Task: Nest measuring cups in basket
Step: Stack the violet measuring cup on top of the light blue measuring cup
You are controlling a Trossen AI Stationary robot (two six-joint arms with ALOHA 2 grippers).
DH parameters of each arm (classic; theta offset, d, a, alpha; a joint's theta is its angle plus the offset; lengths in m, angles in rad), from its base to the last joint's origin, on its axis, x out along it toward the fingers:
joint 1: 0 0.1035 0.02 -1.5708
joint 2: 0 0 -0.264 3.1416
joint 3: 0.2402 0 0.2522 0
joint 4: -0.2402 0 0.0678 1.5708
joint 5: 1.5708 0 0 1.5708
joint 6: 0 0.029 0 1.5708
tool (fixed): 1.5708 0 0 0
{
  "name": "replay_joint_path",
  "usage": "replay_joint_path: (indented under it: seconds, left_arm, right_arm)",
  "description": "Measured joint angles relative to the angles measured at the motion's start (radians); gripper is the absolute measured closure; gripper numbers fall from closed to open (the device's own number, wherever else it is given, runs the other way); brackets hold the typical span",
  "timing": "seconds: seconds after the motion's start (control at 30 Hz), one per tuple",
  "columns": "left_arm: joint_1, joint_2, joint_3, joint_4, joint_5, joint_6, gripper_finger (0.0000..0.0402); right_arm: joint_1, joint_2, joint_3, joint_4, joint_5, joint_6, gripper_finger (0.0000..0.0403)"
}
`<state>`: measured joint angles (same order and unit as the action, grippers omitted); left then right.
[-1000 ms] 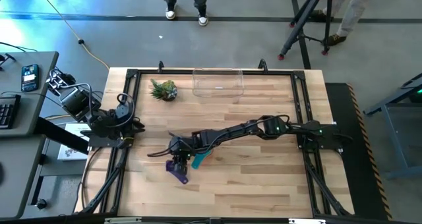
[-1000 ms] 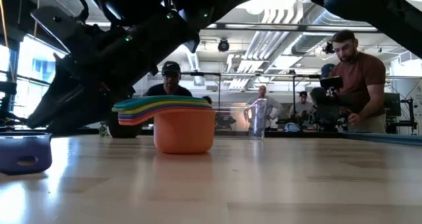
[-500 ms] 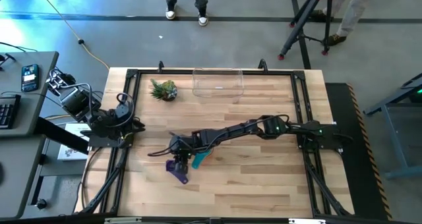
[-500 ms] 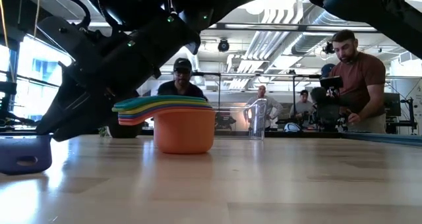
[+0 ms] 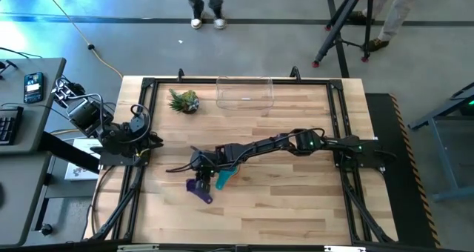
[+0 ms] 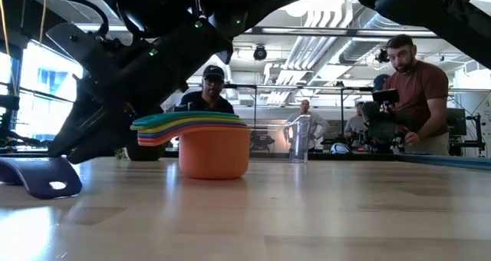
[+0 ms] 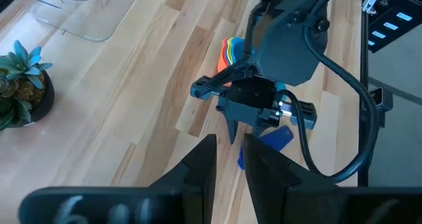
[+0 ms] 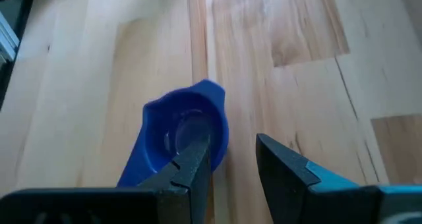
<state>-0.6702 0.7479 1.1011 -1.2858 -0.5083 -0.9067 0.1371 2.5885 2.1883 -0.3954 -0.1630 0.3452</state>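
I see my right hand (image 5: 200,179) over the small purple plastic scoop (image 5: 200,190); the nested stack of plastic scoops (image 5: 222,178) sits just beside it on the wooden worktop (image 5: 281,207).
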Motion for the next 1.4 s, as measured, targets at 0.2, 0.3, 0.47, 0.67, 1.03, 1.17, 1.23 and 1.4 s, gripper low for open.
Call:
replay_joint_path:
  seconds: [0.2, 0.3, 0.47, 0.67, 1.03, 1.17, 1.23, 1.4]
  left_arm:
    - [0.0, 0.0, 0.0, -0.001, 0.0, 0.001, 0.0337]
    - [0.0, 0.0, 0.0, -0.003, 0.0, 0.002, 0.0337]
    - [0.0, 0.0, 0.0, -0.003, 0.0, 0.019, 0.0337]
    - [0.0, 0.0, 0.0, -0.004, 0.0, 0.02, 0.0337]
    - [0.0, 0.0, 0.0, -0.005, 0.0, 0.047, 0.0337]
    - [0.0, 0.0, 0.0, -0.009, 0.004, 0.047, 0.0337]
    - [0.0, 0.0, 0.0, -0.015, 0.005, 0.047, 0.0337]
    - [0.0, 0.0, 0.0, -0.031, 0.006, 0.047, 0.0337]
  right_arm:
    - [0.0, 0.017, 0.0, -0.008, -0.033, 0.049, 0.0289]
    - [0.003, 0.02, 0.0, -0.001, -0.022, 0.058, 0.0289]
    - [-0.003, 0.02, 0.0, 0.002, -0.021, 0.104, 0.0303]
    - [-0.013, 0.022, 0.021, -0.004, -0.031, 0.128, 0.0386]
    - [-0.031, 0.018, 0.169, -0.208, 0.057, 0.282, 0.0399]
    - [-0.033, -0.021, 0.16, -0.212, 0.086, 0.385, 0.04]
    - [-0.033, -0.035, 0.167, -0.237, 0.116, 0.422, 0.0401]
    - [-0.015, -0.087, 0.168, -0.297, 0.246, 0.534, 0.0401]
